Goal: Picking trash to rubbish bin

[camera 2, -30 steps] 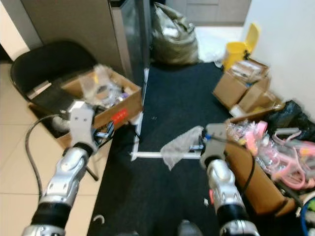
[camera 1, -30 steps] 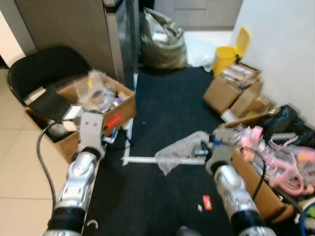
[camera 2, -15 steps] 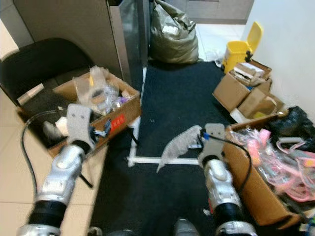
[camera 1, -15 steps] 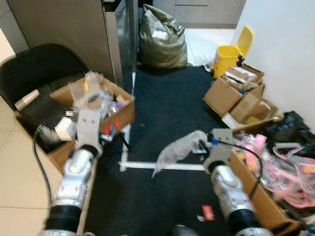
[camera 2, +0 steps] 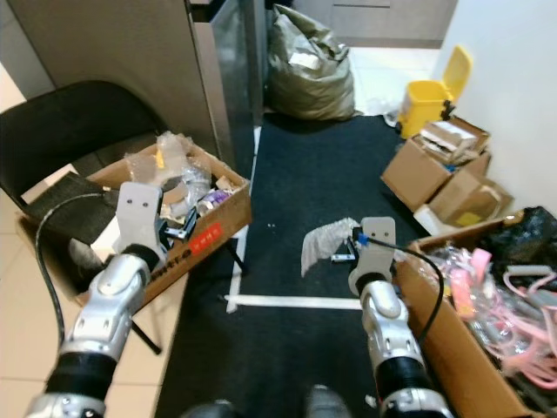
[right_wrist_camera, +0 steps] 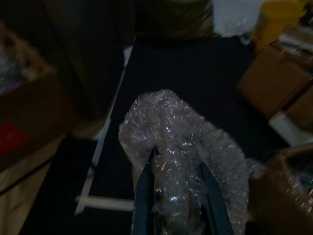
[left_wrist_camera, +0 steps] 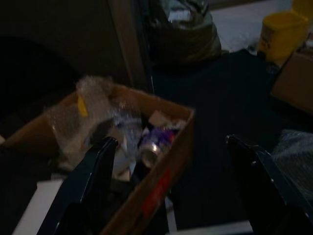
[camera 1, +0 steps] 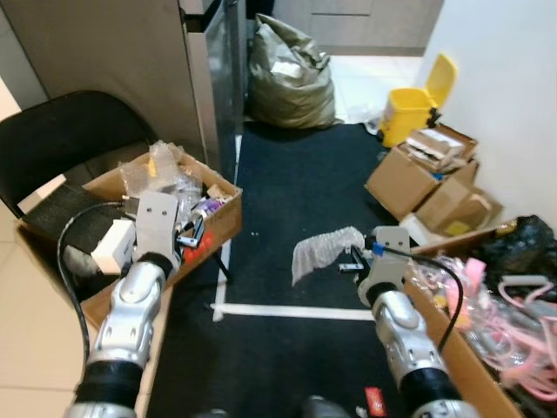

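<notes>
The right gripper [right_wrist_camera: 175, 188] pinched a crumpled bubble wrap sheet [right_wrist_camera: 178, 132] between its fingers [right_wrist_camera: 144, 196]. The left gripper [left_wrist_camera: 173, 156] hung spread wide, a cluttered cardboard box [left_wrist_camera: 161, 181] beyond its fingertips. Far ahead stood the yellow rubbish bin [camera 1: 409, 106].

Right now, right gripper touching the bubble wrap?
Touching. The right wrist view shows the right gripper with both black fingers pressed into the bubble wrap, which bulges between and above them.
</notes>
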Motion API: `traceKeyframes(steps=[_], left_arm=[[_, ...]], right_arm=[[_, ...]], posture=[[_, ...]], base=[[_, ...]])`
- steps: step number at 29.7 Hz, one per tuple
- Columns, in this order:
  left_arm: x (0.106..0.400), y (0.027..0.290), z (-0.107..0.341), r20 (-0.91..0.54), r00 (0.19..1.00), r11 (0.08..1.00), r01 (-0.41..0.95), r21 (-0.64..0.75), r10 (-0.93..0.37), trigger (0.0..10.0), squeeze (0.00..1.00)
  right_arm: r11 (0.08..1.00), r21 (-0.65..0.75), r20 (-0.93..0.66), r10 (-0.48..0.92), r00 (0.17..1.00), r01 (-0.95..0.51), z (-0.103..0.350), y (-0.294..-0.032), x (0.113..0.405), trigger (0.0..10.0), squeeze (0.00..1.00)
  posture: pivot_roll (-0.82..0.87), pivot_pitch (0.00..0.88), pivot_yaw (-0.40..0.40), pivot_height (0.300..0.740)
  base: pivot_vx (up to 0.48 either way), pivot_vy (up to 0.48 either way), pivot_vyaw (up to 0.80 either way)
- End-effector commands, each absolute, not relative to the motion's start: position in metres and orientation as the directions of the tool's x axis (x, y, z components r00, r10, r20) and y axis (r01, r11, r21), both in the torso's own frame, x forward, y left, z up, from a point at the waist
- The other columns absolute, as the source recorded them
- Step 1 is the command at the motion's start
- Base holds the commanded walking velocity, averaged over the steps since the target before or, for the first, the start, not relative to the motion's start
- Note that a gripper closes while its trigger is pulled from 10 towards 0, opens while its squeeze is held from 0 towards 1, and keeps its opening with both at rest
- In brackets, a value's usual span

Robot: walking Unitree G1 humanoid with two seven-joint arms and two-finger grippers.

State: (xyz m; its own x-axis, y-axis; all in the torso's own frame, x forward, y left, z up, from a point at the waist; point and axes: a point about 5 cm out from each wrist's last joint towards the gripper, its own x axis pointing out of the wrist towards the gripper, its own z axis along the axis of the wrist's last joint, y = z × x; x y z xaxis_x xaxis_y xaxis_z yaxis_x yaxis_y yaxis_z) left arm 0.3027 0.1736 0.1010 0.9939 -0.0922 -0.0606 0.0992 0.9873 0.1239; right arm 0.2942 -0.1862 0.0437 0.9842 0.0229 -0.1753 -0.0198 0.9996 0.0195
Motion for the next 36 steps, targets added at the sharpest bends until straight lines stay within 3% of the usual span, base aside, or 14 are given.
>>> traceKeyframes(steps=[1, 6, 33, 36], left_arm=[[0.302, 0.178, 0.099, -0.074, 0.994, 0.987, 0.094, 0.128, -0.085, 10.0, 0.00], [0.303, 0.177, 0.100, -0.072, 0.994, 0.987, 0.095, 0.129, -0.086, 10.0, 0.00], [0.304, 0.175, 0.100, -0.062, 0.994, 0.988, 0.093, 0.126, -0.086, 10.0, 0.00], [0.304, 0.176, 0.099, -0.060, 0.996, 0.987, 0.080, 0.138, -0.072, 10.0, 0.00]], right_arm=[[1.000, 0.016, -0.176, 0.029, 0.984, -0.026, 0.042, -0.183, 0.293, 10.0, 0.00], [0.999, 0.006, -0.164, 0.040, 0.986, -0.039, 0.045, -0.182, 0.295, 10.0, 0.00], [0.999, -0.014, -0.104, 0.045, 0.994, -0.047, 0.062, -0.184, 0.308, 10.0, 0.00], [1.000, 0.018, -0.064, 0.027, 0.998, -0.026, 0.071, -0.185, 0.315, 10.0, 0.00]], posture=[[-0.04, 0.005, 0.011, 0.740], [-0.04, 0.000, 0.007, 0.740], [-0.04, 0.000, -0.005, 0.740], [-0.04, 0.000, -0.005, 0.740]], base=[[0.292, 0.000, 0.00], [0.286, 0.000, 0.11], [0.282, 0.000, 0.80], [0.266, 0.000, 0.00]])
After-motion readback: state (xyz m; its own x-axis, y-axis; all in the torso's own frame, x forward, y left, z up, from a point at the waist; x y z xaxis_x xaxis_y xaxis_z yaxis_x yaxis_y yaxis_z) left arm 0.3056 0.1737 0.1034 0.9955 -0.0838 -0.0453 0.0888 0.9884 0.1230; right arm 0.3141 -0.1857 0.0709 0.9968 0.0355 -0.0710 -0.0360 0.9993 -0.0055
